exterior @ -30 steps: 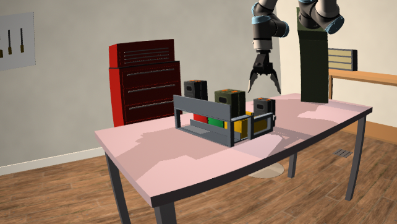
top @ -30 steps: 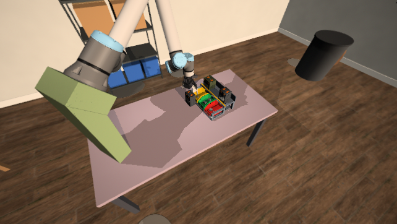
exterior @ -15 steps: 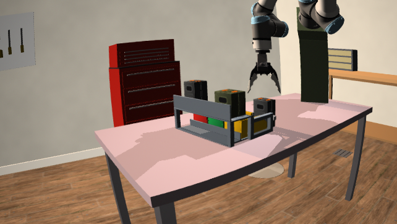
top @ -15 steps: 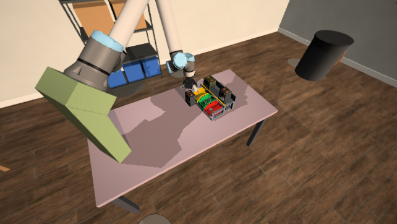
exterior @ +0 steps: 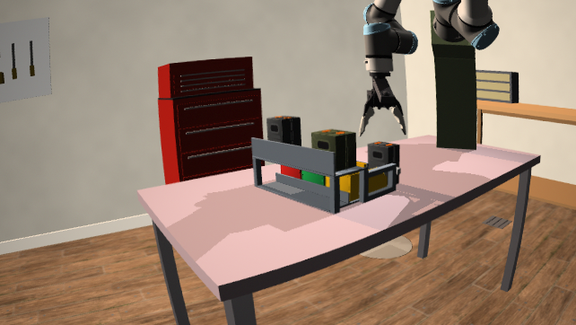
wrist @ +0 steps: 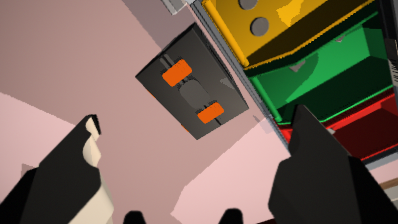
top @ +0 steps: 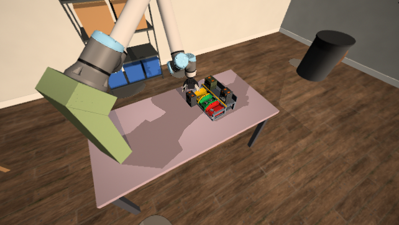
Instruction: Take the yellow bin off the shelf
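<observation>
The top and exterior cameras are looking down across the pink rectangular table (top: pixel 155 137) (exterior: pixel 269 251) from opposite sides — the wrist camera is facing its top closely.
</observation>
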